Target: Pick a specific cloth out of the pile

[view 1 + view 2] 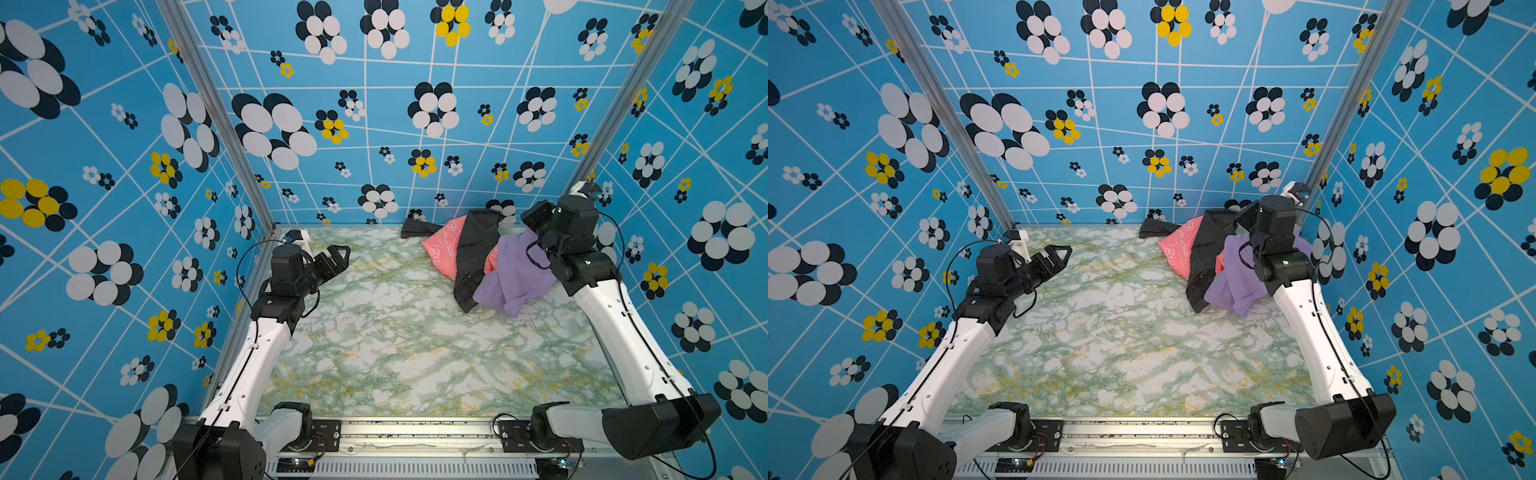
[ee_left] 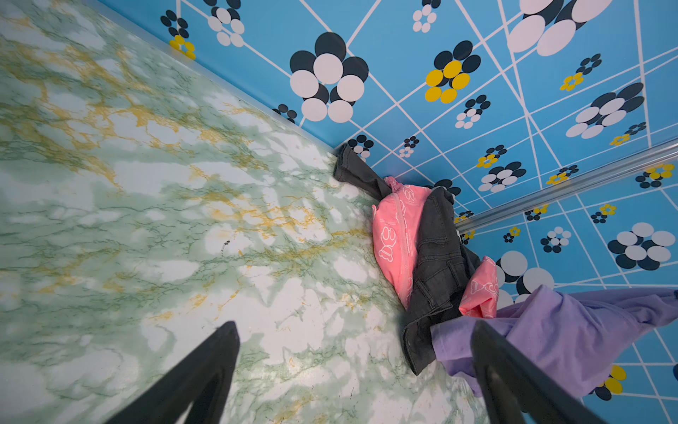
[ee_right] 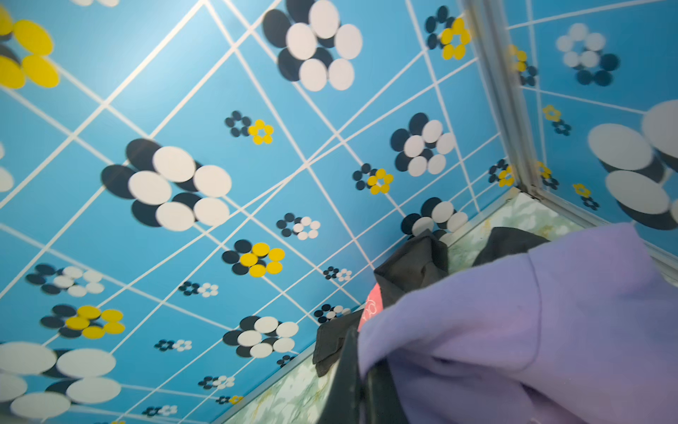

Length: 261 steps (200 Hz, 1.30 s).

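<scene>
Could drag the touching dark garment along with the cloth clenched in the right hand, well apart from the released left hand.

The right end effector is pinching the lavender T-shirt, itself cut off at the frame's lower right. A dark grey garment covers the middle of the pink garment.

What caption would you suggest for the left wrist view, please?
Open left claw facing the pile, lavender cloth pulled up at its edge.
</scene>
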{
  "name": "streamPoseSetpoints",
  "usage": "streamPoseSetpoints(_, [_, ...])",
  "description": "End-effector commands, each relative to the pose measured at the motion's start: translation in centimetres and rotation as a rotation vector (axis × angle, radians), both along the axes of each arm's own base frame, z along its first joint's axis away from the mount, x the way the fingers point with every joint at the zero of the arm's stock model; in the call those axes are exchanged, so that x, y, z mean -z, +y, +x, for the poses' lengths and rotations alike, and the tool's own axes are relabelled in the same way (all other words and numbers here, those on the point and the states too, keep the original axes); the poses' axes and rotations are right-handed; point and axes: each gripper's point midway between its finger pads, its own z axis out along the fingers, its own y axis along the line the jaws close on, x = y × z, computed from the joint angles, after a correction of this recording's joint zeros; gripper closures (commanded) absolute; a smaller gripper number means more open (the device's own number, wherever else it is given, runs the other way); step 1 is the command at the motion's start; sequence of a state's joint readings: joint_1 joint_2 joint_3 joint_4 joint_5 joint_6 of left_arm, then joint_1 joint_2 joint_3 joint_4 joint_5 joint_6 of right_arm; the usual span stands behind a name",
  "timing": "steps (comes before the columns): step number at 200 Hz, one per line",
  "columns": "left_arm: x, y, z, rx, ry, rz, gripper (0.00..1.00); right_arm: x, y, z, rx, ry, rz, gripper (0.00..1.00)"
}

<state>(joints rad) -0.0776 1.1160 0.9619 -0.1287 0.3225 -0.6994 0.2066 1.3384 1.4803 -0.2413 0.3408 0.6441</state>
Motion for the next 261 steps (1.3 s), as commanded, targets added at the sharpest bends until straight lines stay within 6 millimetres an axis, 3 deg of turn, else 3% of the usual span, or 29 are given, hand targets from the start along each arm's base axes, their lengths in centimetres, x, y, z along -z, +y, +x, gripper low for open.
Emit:
streamPoseSetpoints(1, [-0.8, 0.1, 0.3, 0.011, -0.043, -0.008, 0.01, -3.4, 3.8, 0.3, -0.11, -0.048, -0.214, 1.0])
streamPoseSetpoints(9, [-0.9, 0.0, 0.4, 0.013, -0.049, -0.01, 0.01, -4.4, 5.5, 0.5, -0.156, -0.06, -0.257, 1.0])
streamPoseSetpoints(27, [-1.2, -0.1, 0.5, 0.019, -0.057, -0.009, 0.01, -4.6, 9.8, 0.9, -0.272, -0.053, -0.357, 1.0])
streamPoseSetpoints(56, [-1.2, -0.1, 0.5, 0.018, -0.057, -0.011, 0.01, -3.1, 16.7, 1.0, -0.453, -0.019, -0.497, 1.0])
streamPoseSetpoints(88, [-1.2, 0.1, 0.5, 0.007, -0.056, -0.009, 0.01, 1.0, 23.8, 0.2, -0.703, 0.068, -0.592, 1.0])
streamPoseSetpoints(124, [-1.2, 0.4, 0.3, -0.008, -0.054, 0.002, 0.01, 8.1, 30.1, -2.1, -0.998, 0.249, -0.635, 1.0])
streamPoseSetpoints(135, [-1.2, 0.4, 0.3, -0.01, -0.052, 0.004, 0.02, 10.3, 31.3, -3.1, -1.075, 0.32, -0.654, 0.86])
streamPoseSetpoints(145, [-1.2, 0.5, 0.3, -0.012, -0.052, 0.006, 0.02, 11.9, 31.7, -3.7, -1.118, 0.384, -0.67, 0.68])
streamPoseSetpoints(157, [-1.2, 0.5, 0.3, -0.013, -0.05, 0.007, 0.02, 13.2, 31.7, -4.0, -1.139, 0.447, -0.68, 0.54])
streamPoseSetpoints(181, [-1.4, 0.1, 0.4, 0.01, -0.041, 0.014, 0.03, 13.7, 30.8, -4.0, -1.114, 0.493, -0.709, 0.39])
streamPoseSetpoints(185, [-1.3, -0.1, 0.4, 0.019, -0.036, 0.018, 0.03, 13.6, 30.6, -3.9, -1.106, 0.493, -0.712, 0.33])
streamPoseSetpoints(198, [-1.4, -0.8, 0.6, 0.053, -0.026, 0.035, 0.04, 13.2, 30.0, -3.5, -1.081, 0.482, -0.708, 0.3])
streamPoseSetpoints(204, [-1.4, -1.3, 0.7, 0.071, -0.021, 0.046, 0.04, 12.9, 29.6, -3.3, -1.065, 0.479, -0.7, 0.23])
streamPoseSetpoints(220, [-1.4, -2.8, 0.8, 0.126, -0.018, 0.08, 0.05, 12.2, 28.6, -2.7, -1.027, 0.464, -0.669, 0.21])
streamPoseSetpoints(241, [-1.0, -5.4, 0.8, 0.216, 0.001, 0.127, 0.06, 11.3, 26.5, -1.6, -0.955, 0.444, -0.619, 0.19])
streamPoseSetpoints(261, [0.2, -8.2, 0.7, 0.302, 0.045, 0.177, 0.06, 10.4, 24.0, -0.7, -0.865, 0.418, -0.564, 0.09])
